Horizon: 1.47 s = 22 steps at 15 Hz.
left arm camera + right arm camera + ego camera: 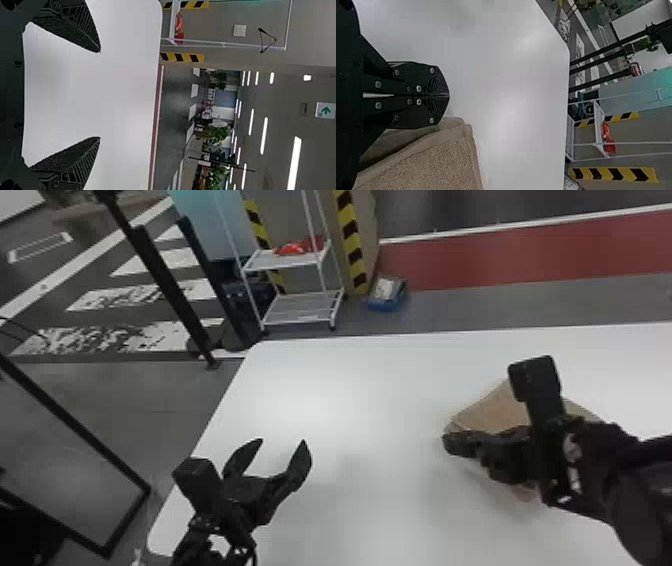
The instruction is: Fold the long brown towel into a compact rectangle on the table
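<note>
In the head view my right gripper is at the left edge of the folded brown towel, and its arm hides much of the cloth. The right wrist view has that gripper with both fingers pressed together and no cloth visible between the tips; the towel lies right beside and partly behind them, its layers stacked at a rounded edge. My left gripper stands open over the table's left part, away from the towel. From its own wrist, the left gripper has widely parted fingers with nothing between.
The white table has its left edge near my left arm. Beyond its far edge stand a white wire shelf and a blue box on the floor. A dark-framed panel is at the left, off the table.
</note>
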Available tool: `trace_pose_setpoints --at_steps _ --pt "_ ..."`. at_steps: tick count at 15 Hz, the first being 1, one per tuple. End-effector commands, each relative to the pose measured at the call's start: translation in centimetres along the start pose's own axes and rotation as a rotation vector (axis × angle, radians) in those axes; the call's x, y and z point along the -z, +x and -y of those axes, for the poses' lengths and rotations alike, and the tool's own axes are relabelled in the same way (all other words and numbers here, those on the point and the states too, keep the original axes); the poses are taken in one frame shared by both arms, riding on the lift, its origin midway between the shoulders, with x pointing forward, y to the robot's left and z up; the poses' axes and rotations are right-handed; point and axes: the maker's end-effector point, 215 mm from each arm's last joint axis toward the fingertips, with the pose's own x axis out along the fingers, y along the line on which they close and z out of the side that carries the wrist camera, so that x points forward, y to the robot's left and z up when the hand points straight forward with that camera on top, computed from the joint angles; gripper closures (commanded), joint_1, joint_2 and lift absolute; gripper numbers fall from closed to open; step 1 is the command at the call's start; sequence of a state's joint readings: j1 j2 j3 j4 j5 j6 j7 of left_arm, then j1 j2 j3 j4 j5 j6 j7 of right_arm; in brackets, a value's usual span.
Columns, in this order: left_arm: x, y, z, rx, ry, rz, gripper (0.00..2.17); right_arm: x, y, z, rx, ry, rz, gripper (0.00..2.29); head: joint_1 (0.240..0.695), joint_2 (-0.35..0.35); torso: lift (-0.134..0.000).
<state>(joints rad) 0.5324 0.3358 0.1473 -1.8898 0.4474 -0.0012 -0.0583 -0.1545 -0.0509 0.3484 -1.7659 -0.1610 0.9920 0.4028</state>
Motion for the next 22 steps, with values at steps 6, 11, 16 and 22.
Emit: trace_pose_setpoints --at_steps 6,11,16,22 --pt "-0.2 0.6 -0.8 -0.009 -0.003 0.006 0.10 1.2 -9.2 9.1 0.178 0.162 0.094 2.08 0.695 0.350 -0.123" --pt "0.3 1.1 0.2 0.003 -0.014 0.002 0.10 4.7 -14.8 17.1 0.328 0.293 0.077 2.08 0.695 0.244 -0.123" --pt "0.3 1.0 0.2 0.007 -0.009 0.000 0.10 4.4 -13.4 19.7 0.345 0.328 0.056 2.08 0.695 0.163 -0.123" --pt "0.3 0.7 0.1 0.008 -0.007 -0.001 0.10 0.2 -8.0 19.1 0.298 0.257 0.083 2.08 0.695 0.179 -0.123"
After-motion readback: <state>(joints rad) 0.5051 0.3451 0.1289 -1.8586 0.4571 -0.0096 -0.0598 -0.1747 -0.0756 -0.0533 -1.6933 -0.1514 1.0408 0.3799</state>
